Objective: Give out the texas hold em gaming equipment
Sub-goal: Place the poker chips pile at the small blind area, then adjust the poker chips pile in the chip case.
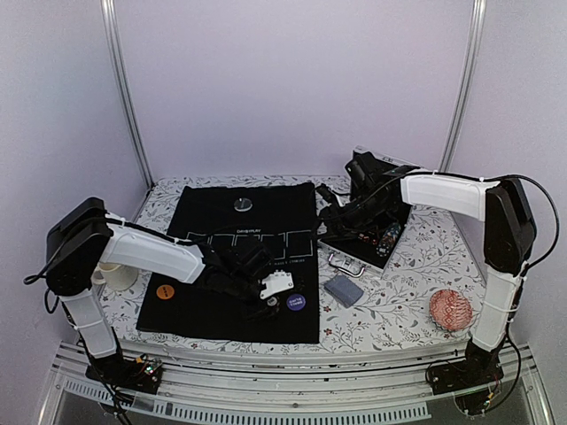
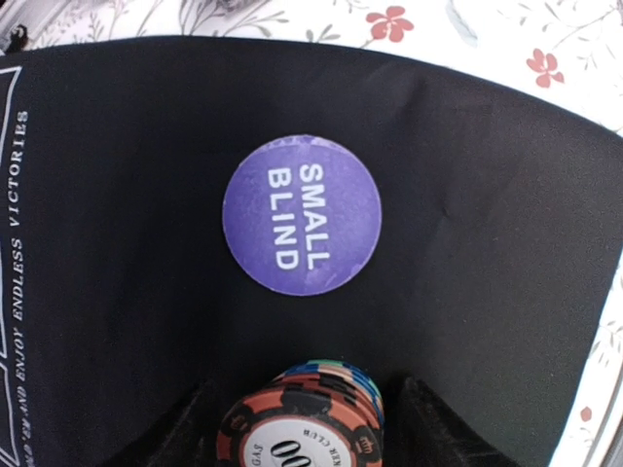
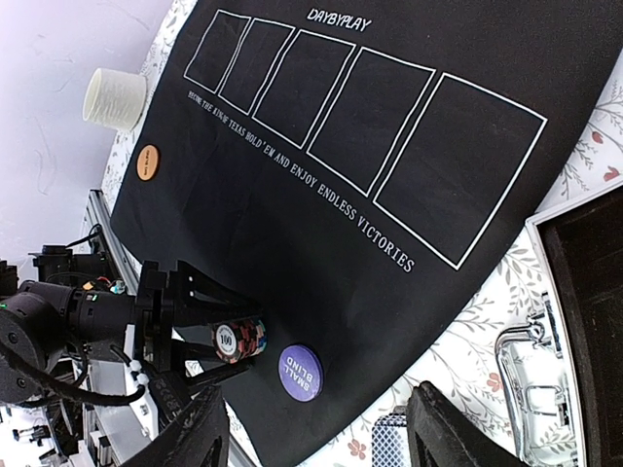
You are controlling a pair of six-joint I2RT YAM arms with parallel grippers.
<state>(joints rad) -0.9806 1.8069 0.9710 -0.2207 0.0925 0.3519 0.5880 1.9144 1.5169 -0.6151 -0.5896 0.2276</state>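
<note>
My left gripper (image 1: 264,305) is shut on a small stack of red, black and teal poker chips (image 2: 310,416), held on its side low over the black mat's (image 1: 239,257) near right part. The purple "SMALL BLIND" disc (image 2: 302,215) lies on the mat just beyond the stack, and also shows in the top view (image 1: 296,303). An orange disc (image 1: 165,291) lies at the mat's near left. A silver disc (image 1: 242,204) lies at its far edge. A blue-grey card deck (image 1: 344,290) lies right of the mat. My right gripper (image 3: 321,438) is open and empty, above the open case.
An open black case (image 1: 368,235) with chips inside stands on the floral cloth at the back right, its metal handle (image 3: 526,370) toward the mat. A cream mug (image 1: 115,276) stands left of the mat. A red patterned round disc (image 1: 450,310) lies at the near right.
</note>
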